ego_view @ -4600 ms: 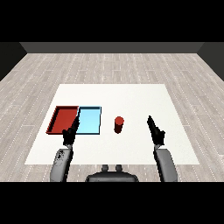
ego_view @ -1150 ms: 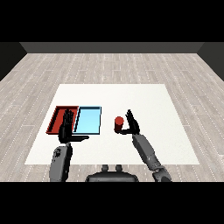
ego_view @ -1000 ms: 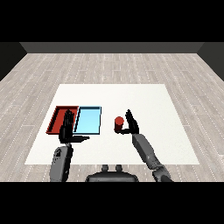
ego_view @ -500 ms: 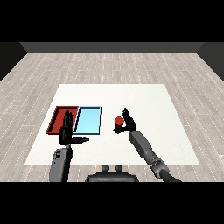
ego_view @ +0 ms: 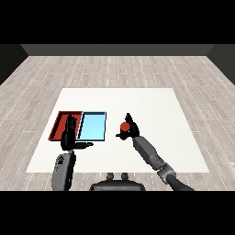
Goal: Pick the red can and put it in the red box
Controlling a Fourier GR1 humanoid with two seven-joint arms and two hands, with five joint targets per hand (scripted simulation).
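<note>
The red can [ego_view: 124, 126] stands upright on the white table, a little right of the light blue tray [ego_view: 92, 126]. My right hand [ego_view: 131, 130] is against the can's right side, with straight fingers rising behind it and the thumb reaching out in front of its base; the hand is open. The red tray [ego_view: 58, 123] lies at the left, beside the blue tray. My left hand [ego_view: 69, 137] hovers over the red tray's near right corner, open, fingers pointing up and thumb out to the right. It hides part of that tray.
The white table [ego_view: 151, 105] stretches wide behind and to the right of the can. Both trays look bare inside. Grey plank floor surrounds the table.
My right hand has moved left and forward until it reached the can, thumb now in front of it. The left hand has spread its thumb and shifted slightly.
</note>
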